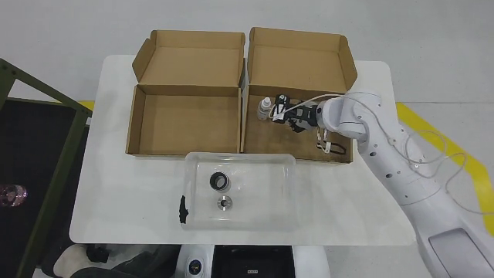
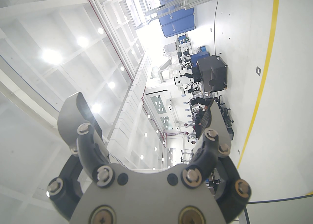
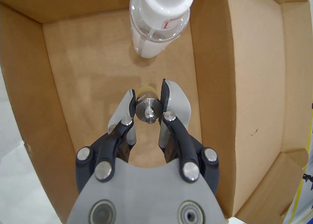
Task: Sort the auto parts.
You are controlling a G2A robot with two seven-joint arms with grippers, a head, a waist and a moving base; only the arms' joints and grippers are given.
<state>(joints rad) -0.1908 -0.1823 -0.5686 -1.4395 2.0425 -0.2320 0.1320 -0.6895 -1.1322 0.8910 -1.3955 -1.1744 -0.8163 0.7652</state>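
Note:
My right gripper point(image 3: 148, 96) point(image 1: 279, 113) hangs inside the right cardboard box point(image 1: 340, 73), shut on a small metal fitting point(image 3: 147, 107) with a threaded stud and a pale tip. A white-capped clear bottle point(image 3: 161, 14) point(image 1: 265, 108) stands upright on the box floor just beyond the fitting. In the clear plastic tray point(image 1: 287, 205) at the table's front lie a dark ring-shaped part point(image 1: 221, 181) and a round metal part point(image 1: 224, 204). My left gripper point(image 2: 146, 110) is open with nothing between its fingers, aimed up at the hall ceiling.
An open cardboard box point(image 1: 143, 127) stands at the left, beside the right one. A small black piece point(image 1: 183, 208) lies at the tray's left edge. Dark wiry bits point(image 1: 333, 147) rest in the right box's near corner. White tabletop point(image 1: 116, 193) surrounds the boxes.

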